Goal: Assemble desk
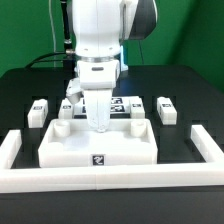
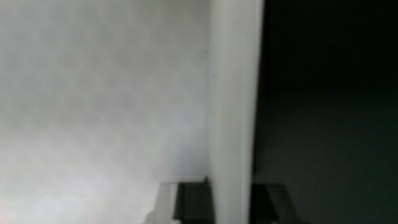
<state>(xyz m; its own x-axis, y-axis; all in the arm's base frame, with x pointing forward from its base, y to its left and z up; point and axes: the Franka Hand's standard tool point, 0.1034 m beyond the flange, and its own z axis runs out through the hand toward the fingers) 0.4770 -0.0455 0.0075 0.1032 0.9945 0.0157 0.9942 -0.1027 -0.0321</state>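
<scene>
Item under inspection: the tabletop [image 1: 75, 148], a white rimmed tray. It lies flat on the black counter [image 1: 20, 90], inside the white border bars [image 1: 110, 181] and close against the front one.

The step in hand appears to be moving the tabletop into the corner of the border bars. The hand [image 1: 100, 108] stands directly above the tabletop, toward its far side and about midway along it. It appears closed narrowly on the tabletop's far rim. The wrist view supports this: a white bar [image 2: 231, 100] runs down the centre against a pale blurred surface, with darkness beside it. The grip itself is not sharply resolved.

Contents of the tray: one fingertip of the gripper sits within the rim, at or near the floor; contact cannot be confirmed. Raised blocks stand at the two far corners. I cannot tell whether they are fitted legs or part of the moulding. The remaining floor is bare.

Outside the tabletop, one loose leg [image 1: 38, 112] lies beyond its corner on the exterior view's left. Another loose leg [image 1: 166, 110] lies beyond the corner on the exterior view's right. Both are apart from the tabletop. The marker board [image 1: 128, 103] lies behind the tabletop, partly hidden by the hand.

In my judgement the next move requires sliding the tabletop by its rim to the exterior view's right, into the corner of the white border bars.
</scene>
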